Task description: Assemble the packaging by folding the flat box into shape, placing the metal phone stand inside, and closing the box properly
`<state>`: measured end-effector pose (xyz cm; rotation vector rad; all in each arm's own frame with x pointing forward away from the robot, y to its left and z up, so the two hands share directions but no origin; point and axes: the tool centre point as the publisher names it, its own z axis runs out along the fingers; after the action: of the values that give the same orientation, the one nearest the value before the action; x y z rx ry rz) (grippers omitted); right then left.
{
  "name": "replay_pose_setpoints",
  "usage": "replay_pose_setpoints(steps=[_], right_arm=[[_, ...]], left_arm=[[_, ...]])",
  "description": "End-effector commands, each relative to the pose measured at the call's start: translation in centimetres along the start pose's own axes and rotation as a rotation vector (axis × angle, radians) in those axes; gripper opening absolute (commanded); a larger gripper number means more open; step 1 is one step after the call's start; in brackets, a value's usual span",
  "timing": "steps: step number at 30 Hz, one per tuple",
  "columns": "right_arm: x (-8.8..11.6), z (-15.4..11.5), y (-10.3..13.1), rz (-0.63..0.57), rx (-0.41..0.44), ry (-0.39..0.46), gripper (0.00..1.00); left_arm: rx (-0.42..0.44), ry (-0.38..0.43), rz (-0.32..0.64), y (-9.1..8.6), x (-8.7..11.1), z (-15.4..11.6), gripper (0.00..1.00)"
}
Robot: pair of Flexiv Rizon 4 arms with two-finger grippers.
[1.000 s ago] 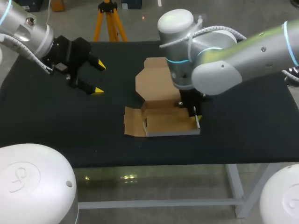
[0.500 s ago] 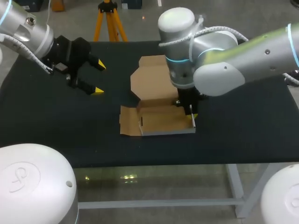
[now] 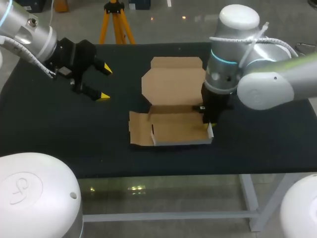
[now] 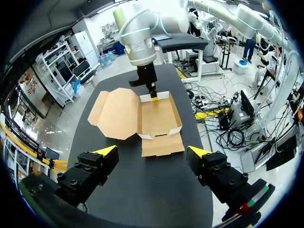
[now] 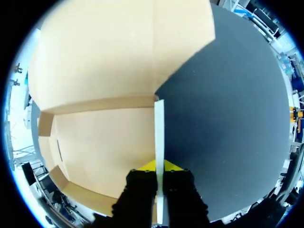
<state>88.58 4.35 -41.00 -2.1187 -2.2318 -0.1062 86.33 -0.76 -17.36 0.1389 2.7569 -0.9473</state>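
A brown cardboard box [image 3: 178, 130] lies mid-table with its tray formed, its lid [image 3: 173, 82] laid back open and a side flap [image 3: 138, 129] flat at the left. My right gripper [image 3: 208, 125] points down at the tray's right end, shut on the upright right side wall [image 5: 159, 128]. In the right wrist view the wall runs between the yellow tips of the gripper [image 5: 159, 166]. My left gripper [image 3: 102, 82] hovers open over the table's left part, well away from the box [image 4: 159, 116]; its own view shows its spread fingers [image 4: 153, 152] empty. No metal phone stand shows.
The black table [image 3: 59, 139] is bare around the box, with room on the left and along the front edge. My right arm's elbow [image 3: 237, 29] rises over the table's back right.
My right arm's upper part has swung right, uncovering the lid. The box slid slightly left, then back right, with the wall still gripped. The left arm has kept still.
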Motion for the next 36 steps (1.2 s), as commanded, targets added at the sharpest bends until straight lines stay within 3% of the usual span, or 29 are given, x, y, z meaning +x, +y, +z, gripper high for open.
replay_pose_setpoints(steps=[1,15,36], right_arm=[[0.09,0.33,0.28,0.004,0.025,0.002,0.0],[0.4,0.65,0.22,0.021,0.08,-0.088,0.0],[0.22,0.63,0.02,0.038,0.079,-0.094,0.0]], left_arm=[[-0.004,0.002,-0.001,-0.06,0.04,-0.11,1.0],[-0.004,0.002,-0.001,-0.06,0.04,-0.11,1.0],[-0.004,0.002,-0.001,-0.06,0.04,-0.11,1.0]])
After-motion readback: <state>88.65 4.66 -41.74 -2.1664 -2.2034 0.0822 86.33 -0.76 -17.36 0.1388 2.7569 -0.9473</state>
